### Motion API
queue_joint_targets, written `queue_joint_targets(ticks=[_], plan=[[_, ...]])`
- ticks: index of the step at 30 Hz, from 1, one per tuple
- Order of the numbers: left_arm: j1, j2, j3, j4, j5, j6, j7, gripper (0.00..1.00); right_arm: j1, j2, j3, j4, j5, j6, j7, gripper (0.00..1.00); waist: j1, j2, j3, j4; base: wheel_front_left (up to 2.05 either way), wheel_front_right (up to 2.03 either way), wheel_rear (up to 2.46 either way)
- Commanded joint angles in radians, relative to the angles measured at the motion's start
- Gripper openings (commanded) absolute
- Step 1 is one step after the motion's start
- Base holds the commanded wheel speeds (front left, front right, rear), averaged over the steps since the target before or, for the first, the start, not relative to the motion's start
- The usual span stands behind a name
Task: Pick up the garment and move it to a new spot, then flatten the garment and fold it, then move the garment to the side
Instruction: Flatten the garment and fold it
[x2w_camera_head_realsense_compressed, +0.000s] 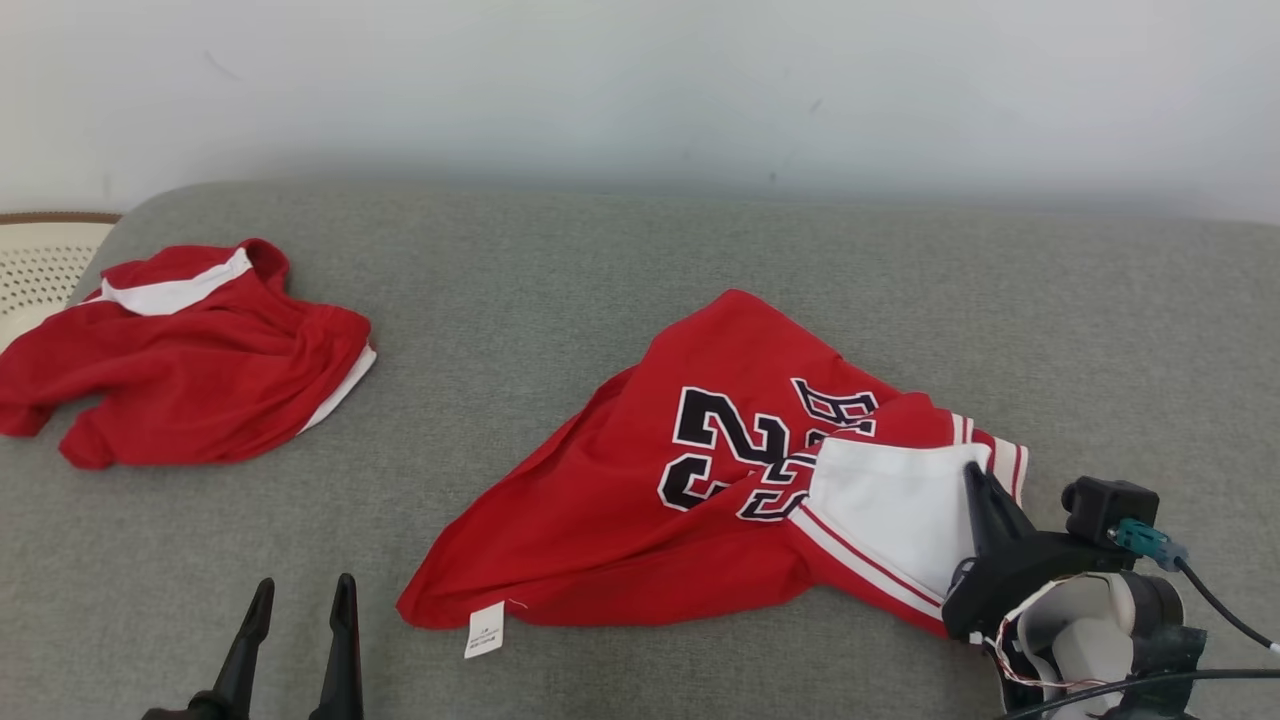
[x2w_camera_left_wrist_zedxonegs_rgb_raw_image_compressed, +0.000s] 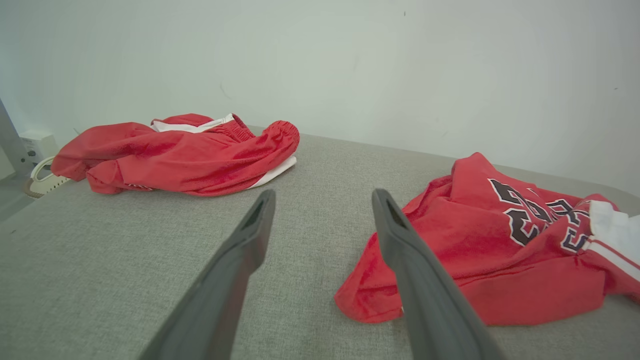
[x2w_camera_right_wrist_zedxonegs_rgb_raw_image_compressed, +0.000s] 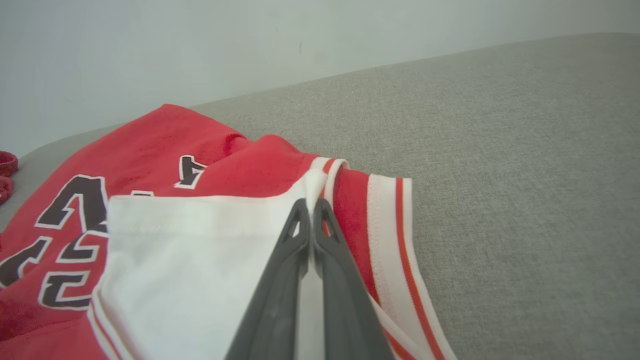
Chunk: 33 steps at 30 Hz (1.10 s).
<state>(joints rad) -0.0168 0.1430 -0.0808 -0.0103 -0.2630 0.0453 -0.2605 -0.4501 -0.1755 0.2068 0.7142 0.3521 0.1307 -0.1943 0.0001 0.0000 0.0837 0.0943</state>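
Starting the pick-up, head view: right gripper (x2w_camera_head_realsense_compressed: 985, 490) at 4 o'clock clamps the white-lined edge of the crumpled red jersey (x2w_camera_head_realsense_compressed: 640, 500) lying centre-right on the grey cushion (x2w_camera_head_realsense_compressed: 600, 260), so moving, flattening and folding all remain; the contents of the pale perforated basket (x2w_camera_head_realsense_compressed: 40, 270) at 9 o'clock cannot be told. Left wrist view: left gripper (x2w_camera_left_wrist_zedxonegs_rgb_raw_image_compressed: 322, 197) spread and empty, red shorts (x2w_camera_left_wrist_zedxonegs_rgb_raw_image_compressed: 175, 155) at 10 o'clock. Right wrist view: fingers (x2w_camera_right_wrist_zedxonegs_rgb_raw_image_compressed: 280, 280) clenched on white fabric.

Head view: high, looking forward and down across jersey (x2w_camera_head_realsense_compressed: 600, 540) toward wall (x2w_camera_head_realsense_compressed: 640, 90). Left wrist view: low, left of jersey, near it, facing wall. Right wrist view: pressed close over jersey's white-striped edge. Shared across all three: jersey's numbered front.
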Motion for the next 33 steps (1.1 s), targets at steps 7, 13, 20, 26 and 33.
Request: queue_joint_targets(ticks=[7, 13, 20, 26, 33], plan=[[0.022, -0.012, 0.029, -0.002, 0.014, -0.011, -0.004, 1.0, 0.049, -0.06, 0.157, -0.167, 0.129, 0.0, 0.009, 0.0, -0.0001, 0.0, -0.008, -0.066, 0.0, 0.0, 0.0], [0.024, -0.018, 0.051, -0.01, 0.023, -0.019, -0.005, 1.0, 0.131, -0.145, 0.259, -0.358, 0.221, 0.0, 0.045, 0.0, -0.0001, 0.0, 0.006, -0.114, 0.0, 0.0, 0.0], [0.017, -0.026, 0.079, -0.011, 0.03, -0.031, -0.005, 1.0, 0.244, -0.224, 0.378, -0.545, 0.323, 0.0, 0.088, 0.0, -0.0001, 0.0, 0.019, -0.149, 0.0, 0.0, 0.0], [0.013, -0.034, 0.1, -0.007, 0.04, -0.042, -0.005, 1.0, 0.328, -0.299, 0.443, -0.62, 0.394, 0.0, 0.12, 0.0, -0.0001, 0.0, 0.023, -0.165, 0.0, 0.0, 0.0], [0.021, -0.043, 0.11, -0.001, 0.048, -0.053, -0.005, 1.0, 0.363, -0.356, 0.495, -0.594, 0.43, 0.0, 0.181, 0.0, -0.0001, 0.0, 0.017, -0.167, 0.0, 0.0, 0.0]])
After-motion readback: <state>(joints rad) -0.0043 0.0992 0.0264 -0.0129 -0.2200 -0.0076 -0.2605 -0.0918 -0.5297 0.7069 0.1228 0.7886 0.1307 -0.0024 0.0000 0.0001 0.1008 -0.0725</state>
